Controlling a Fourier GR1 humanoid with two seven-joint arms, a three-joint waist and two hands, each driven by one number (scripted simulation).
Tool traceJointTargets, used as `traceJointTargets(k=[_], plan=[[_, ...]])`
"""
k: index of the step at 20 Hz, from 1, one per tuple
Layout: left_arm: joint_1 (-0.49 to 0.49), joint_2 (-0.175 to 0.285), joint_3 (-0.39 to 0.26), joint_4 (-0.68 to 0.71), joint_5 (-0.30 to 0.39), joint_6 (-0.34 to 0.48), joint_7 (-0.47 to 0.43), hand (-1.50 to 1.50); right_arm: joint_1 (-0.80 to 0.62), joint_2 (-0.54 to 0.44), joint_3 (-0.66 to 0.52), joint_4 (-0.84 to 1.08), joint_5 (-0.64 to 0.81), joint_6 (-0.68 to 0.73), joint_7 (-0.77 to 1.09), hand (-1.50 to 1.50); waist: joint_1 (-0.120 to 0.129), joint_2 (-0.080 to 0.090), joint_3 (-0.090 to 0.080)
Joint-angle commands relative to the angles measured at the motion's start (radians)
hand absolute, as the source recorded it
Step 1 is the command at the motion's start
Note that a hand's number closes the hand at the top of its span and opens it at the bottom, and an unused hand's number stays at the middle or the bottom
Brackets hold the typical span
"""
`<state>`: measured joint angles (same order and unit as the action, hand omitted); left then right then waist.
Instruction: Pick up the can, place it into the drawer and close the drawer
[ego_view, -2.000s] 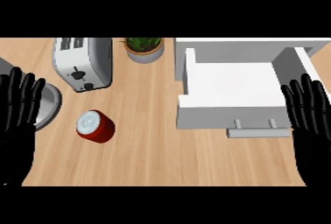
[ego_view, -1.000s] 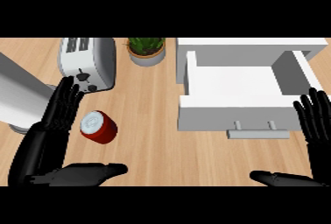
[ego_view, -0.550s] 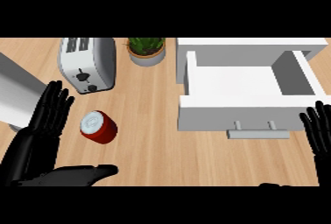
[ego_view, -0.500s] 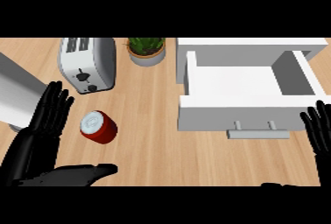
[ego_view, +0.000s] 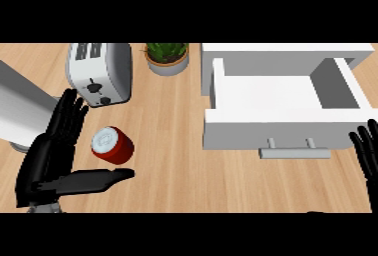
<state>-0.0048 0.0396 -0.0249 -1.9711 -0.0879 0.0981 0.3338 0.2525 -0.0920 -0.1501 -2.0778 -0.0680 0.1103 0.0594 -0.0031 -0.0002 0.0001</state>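
On the surface I counted one red can, one toaster, one potted plant and one white drawer with a single handle. One grey object stood at the left edge. Two hands showed: the left hand and the right hand.

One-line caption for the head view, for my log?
Open left hand beside the red can; white drawer open; right hand resting at right edge.

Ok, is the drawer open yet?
Open. The drawer is pulled out toward the robot, its white inside exposed with nothing in it; the can is out on the counter.
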Motion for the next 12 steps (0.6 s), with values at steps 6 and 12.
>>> traceJointTargets(k=[6, 12], plan=[[-0.03, -0.016, 0.039, 0.244, -0.003, -0.002, -0.211, -1.5, 0.003, 0.041, 0.013, 0.019, 0.051, 0.003, -0.03, -1.5, -0.001, 0.0, 0.0], [-0.004, -0.039, 0.008, 0.316, -0.028, 0.05, -0.268, -1.5, 0.01, 0.039, -0.012, -0.022, 0.019, 0.024, 0.017, -1.5, 0.0, 0.0, 0.0]])
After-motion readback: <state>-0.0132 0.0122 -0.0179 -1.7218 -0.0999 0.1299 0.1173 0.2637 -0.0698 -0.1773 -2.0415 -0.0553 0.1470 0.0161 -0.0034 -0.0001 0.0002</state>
